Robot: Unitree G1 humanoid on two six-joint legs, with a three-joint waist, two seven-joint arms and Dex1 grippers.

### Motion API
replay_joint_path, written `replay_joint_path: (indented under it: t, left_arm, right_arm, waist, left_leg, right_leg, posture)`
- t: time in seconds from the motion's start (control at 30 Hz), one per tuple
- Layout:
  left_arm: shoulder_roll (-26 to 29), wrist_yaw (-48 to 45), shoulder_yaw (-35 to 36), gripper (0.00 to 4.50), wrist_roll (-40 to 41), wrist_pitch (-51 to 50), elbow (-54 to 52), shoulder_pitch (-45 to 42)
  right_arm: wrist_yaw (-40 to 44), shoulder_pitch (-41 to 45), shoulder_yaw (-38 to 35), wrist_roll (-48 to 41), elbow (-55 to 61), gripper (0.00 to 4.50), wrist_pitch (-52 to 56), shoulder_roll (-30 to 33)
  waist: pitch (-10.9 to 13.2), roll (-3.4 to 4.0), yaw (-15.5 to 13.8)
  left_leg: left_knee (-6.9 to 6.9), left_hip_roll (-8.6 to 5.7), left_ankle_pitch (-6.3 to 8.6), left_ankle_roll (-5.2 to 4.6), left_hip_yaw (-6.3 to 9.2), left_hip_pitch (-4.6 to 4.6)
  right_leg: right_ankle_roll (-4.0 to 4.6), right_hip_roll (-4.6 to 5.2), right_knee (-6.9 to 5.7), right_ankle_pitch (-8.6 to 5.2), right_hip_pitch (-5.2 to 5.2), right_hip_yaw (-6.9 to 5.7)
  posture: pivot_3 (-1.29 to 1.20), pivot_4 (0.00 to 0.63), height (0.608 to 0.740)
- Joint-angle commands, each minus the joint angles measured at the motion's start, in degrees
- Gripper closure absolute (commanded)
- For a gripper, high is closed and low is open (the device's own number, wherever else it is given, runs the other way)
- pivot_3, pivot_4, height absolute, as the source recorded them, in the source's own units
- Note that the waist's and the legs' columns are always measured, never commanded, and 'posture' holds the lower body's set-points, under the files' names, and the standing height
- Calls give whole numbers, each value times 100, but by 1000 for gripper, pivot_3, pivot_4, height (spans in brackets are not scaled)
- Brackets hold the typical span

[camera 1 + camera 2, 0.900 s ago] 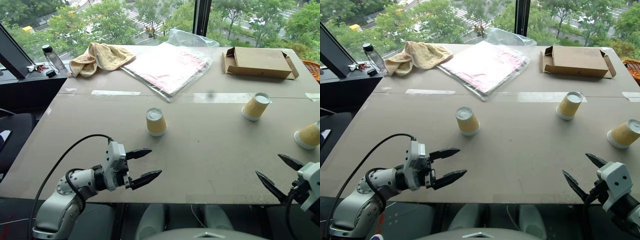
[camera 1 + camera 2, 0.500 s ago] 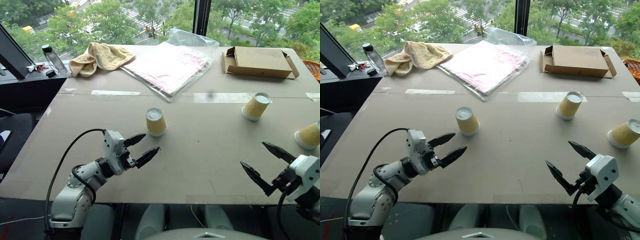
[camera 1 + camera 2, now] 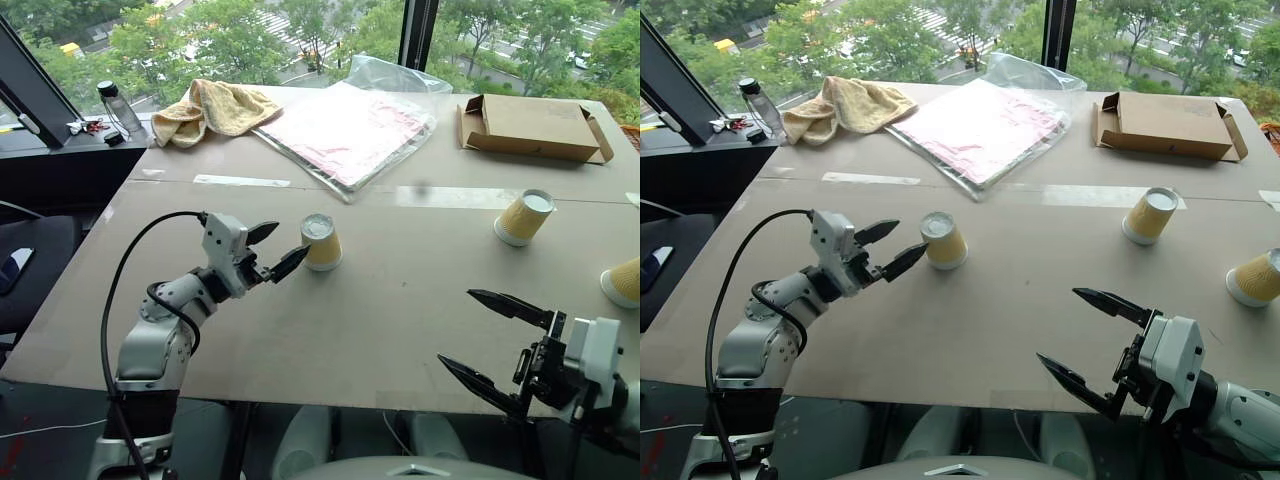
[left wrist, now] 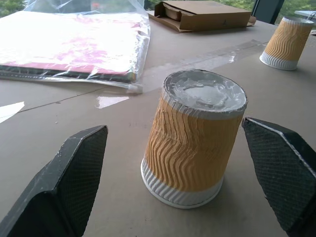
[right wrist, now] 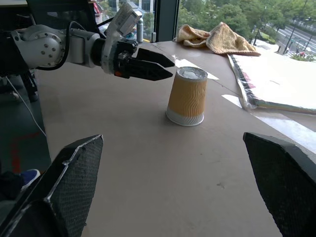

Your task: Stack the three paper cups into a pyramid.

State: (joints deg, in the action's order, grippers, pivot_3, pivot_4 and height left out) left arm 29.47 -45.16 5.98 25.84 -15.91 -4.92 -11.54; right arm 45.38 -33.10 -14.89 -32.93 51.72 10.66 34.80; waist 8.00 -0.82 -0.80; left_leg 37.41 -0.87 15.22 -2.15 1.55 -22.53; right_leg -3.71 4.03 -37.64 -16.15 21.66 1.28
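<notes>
The nearest cup (image 3: 321,242) stands inverted on the worktop (image 3: 400,300), white rim down and base up, so its long axis is vertical and its narrow end points upward. It sits left of centre, just in front of the bagged pink sheets (image 3: 345,130).

The second cup (image 3: 523,217) stands well apart to the right, also base up, flat on its rim. The third cup (image 3: 626,283) is at the right edge of the head views and looks inverted as well; it is cut off there, so treat that reading as provisional. No pyramid exists yet: all 3 cups are separate.

Your left end effector (image 3: 272,250) is the nearer one. Its fingers are spread wide and hold nothing. The nearest cup lies directly ahead of it, along its pointing direction; in the left wrist view the cup is centred in front of the gap between the 2 fingers, with clearance on both sides. The fingertips are just short of the cup wall, not touching.

Your right end effector (image 3: 1095,343) is spread wide and empty, low at the near edge of the worktop, well apart from every cup.

The coming move likely requires a short forward advance of the left end effector, then a side grip across the ribbed wall.

A folded cardboard box (image 3: 530,125) and a yellow towel (image 3: 215,108) lie at the far side.
</notes>
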Motion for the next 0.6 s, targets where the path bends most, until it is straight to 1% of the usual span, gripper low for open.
replay_joint_path:
  t: [0.03,0.2,0.23,0.27,0.3,0.4,0.43,0.6]
  left_arm:
    - [-86,-247,-248,0,-158,249,252,-386]
    - [-202,-471,-515,0,-292,325,621,-697]
    - [-226,-485,-563,414,-339,337,736,-781]
    - [-235,-510,-595,572,-376,341,830,-843]
    - [-238,-550,-636,897,-418,356,906,-889]
    - [-264,-676,-676,2213,-458,456,1019,-959]
    - [-283,-702,-678,2367,-454,468,1032,-978]
    - [-438,-1092,-778,2371,-219,351,906,-1175]
  right_arm:
    - [-247,-79,-84,169,249,15,-142,-134]
    - [-431,-223,-64,398,302,15,-198,-285]
    - [-444,-277,-86,423,302,0,-225,-313]
    - [-462,-321,-95,448,309,0,-244,-334]
    - [-485,-367,-108,472,321,0,-264,-363]
    - [-569,-429,-101,541,363,0,-285,-430]
    - [-592,-448,-99,563,371,0,-296,-448]
    - [-727,-638,-106,697,395,0,-377,-582]
  waist:
    - [0,0,0]
    - [0,0,11]
    - [1,-1,20]
    - [1,-1,8]
    - [1,-1,3]
    - [1,-1,4]
    - [1,-1,4]
    - [1,-1,-7]
  left_leg:
    - [0,0,0,0,2,0]
    - [1,-4,-1,1,0,0]
    - [1,-4,-1,1,0,0]
    - [1,-4,-1,1,0,0]
    - [2,-4,-1,0,3,0]
    - [3,-6,-1,0,5,0]
    - [3,-6,-1,0,4,0]
    - [4,-6,-1,0,6,-1]
  right_leg:
    - [0,-1,0,0,0,-3]
    - [-1,-5,-1,0,0,-20]
    - [-1,-4,-2,0,0,-21]
    - [-1,-7,-2,0,0,-21]
    - [-1,-9,-3,0,-1,-26]
    - [-1,-25,-4,0,-2,-28]
    - [-1,-25,-4,0,-2,-27]
    - [-1,-24,-4,0,-1,-28]
  posture:
    - [0,150,740]
    - [0,150,740]
    - [0,150,740]
    - [0,150,740]
    - [0,150,740]
    - [0,150,740]
    - [0,150,740]
    - [0,150,740]
